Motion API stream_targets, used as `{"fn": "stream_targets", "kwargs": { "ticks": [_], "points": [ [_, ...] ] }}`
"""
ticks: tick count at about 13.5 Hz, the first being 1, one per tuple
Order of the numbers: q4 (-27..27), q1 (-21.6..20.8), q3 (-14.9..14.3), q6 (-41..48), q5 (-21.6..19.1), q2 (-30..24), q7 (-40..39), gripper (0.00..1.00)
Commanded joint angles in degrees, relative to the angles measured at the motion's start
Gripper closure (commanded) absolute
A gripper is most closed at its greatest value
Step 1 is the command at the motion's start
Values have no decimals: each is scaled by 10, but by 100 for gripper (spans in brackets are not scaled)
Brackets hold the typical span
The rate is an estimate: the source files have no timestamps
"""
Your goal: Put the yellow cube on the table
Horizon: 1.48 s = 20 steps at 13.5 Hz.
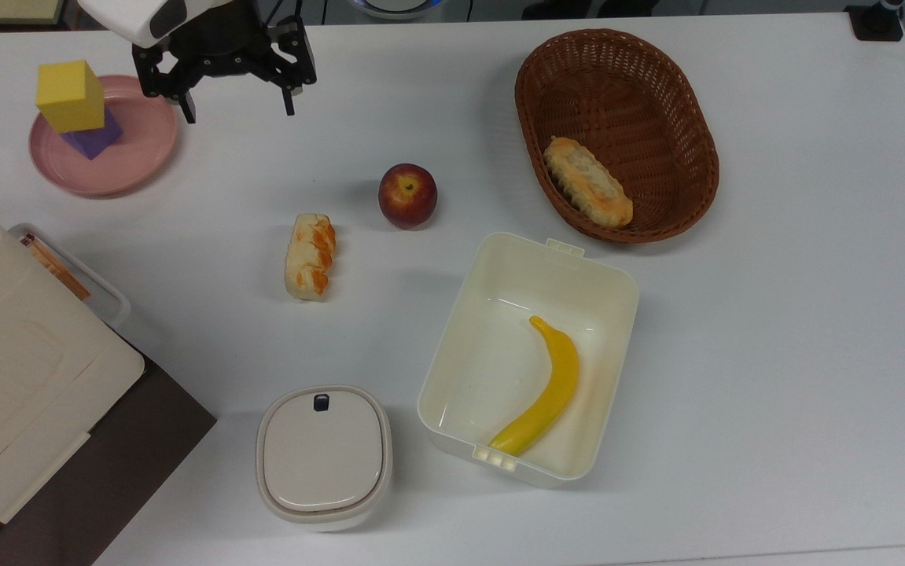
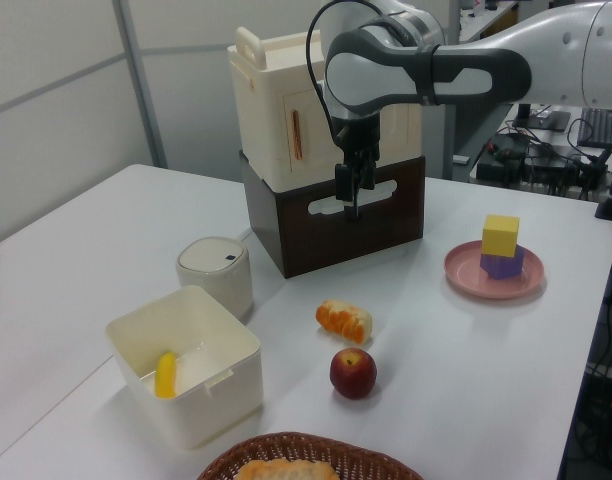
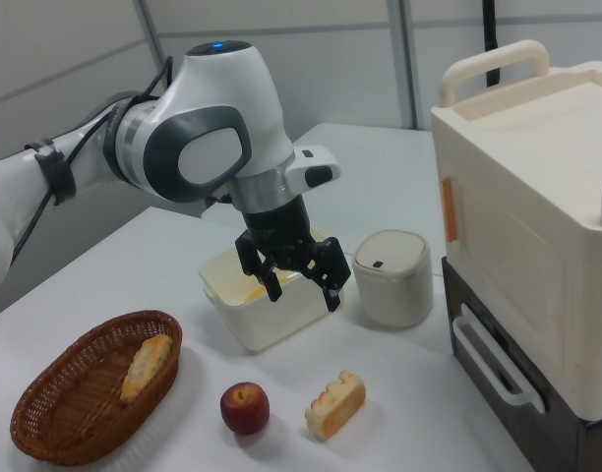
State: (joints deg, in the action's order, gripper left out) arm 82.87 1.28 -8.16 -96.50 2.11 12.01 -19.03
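— Where the top view is taken first, how are the jaws found?

— The gripper (image 1: 237, 108) is seen near the top edge with its jaws spread wide and nothing held between them; no object is touched. Just to the top view's left, the yellow cube (image 1: 70, 96) is stacked on a purple cube (image 1: 93, 137), and both are carried by a pink plate (image 1: 106, 149) on the white worktop (image 1: 774, 314).

— And what else is laid out there?

— An apple (image 1: 407, 195) and a piece of shrimp sushi (image 1: 310, 256) are set near the middle. A wicker basket (image 1: 656, 86) with a bread roll (image 1: 587, 181) in it is placed toward the top view's right, and a banana (image 1: 543, 390) is lain in an open cream box (image 1: 609, 283). A small lidded container (image 1: 323, 457) is stood beside that box.

— What is shown in the left view?

— The gripper (image 2: 351, 193) is hung above the worktop in front of a cream and brown cabinet (image 2: 331, 215), well apart from the yellow cube (image 2: 501, 235) on its plate at the left view's right. No object is seen between them.

— And in the right view?

— The gripper (image 3: 303, 287) is pointed downward, its jaws parted and empty, in front of the cream box (image 3: 267, 315), with the apple (image 3: 244, 407) and sushi (image 3: 334, 405) lying nearer the camera.
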Motion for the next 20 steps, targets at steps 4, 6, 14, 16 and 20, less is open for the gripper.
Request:
{"fn": "stream_targets", "kwargs": {
  "ticks": [4,6,14,16,20],
  "points": [
    [-10,-9,-8,60,-6,-13,-24,0],
    [-10,-9,-9,60,-6,-14,-24,0],
    [-10,-6,-8,61,-7,-15,-16,0],
    [-10,-6,-8,67,-6,-17,-15,0],
    [-10,-4,-9,71,-6,-18,-23,0]
  ]
}}
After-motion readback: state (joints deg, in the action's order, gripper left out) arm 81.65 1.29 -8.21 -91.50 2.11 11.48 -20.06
